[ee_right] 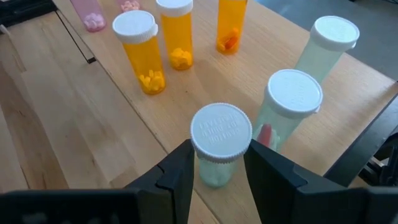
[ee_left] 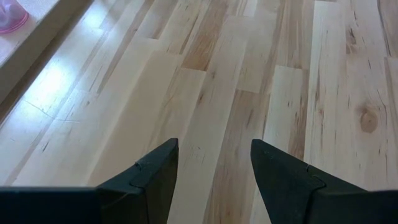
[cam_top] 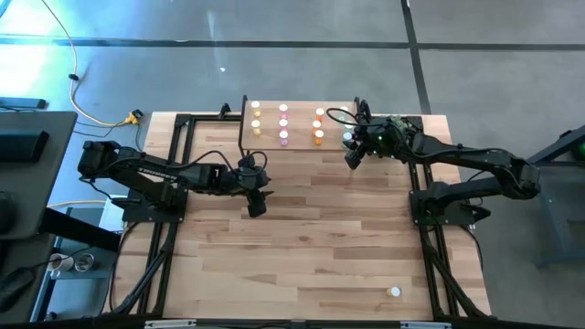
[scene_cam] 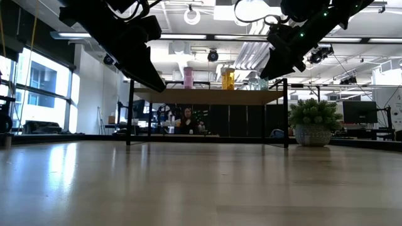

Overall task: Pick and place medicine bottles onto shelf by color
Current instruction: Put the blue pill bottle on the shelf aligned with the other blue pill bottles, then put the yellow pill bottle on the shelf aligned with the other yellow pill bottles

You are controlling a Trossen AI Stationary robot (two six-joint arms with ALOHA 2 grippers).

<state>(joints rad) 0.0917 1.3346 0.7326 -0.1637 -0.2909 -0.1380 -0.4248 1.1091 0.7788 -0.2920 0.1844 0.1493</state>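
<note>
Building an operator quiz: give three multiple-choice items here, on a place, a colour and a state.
1. The lone white-capped pill bottle off the light-wood shelf stands: A by the left arm's base; B near the wooden table edge opposite the shelf, right arm's side; C under the shelf.
2. The bottle in the right tool is: A orange; B pink; C pale green.
3. The left tool is: A open, empty, over the table; B gripping a pink bottle; C on the shelf.
B, seen from above; C, per its wrist view; A, nothing between its fingers.
</note>
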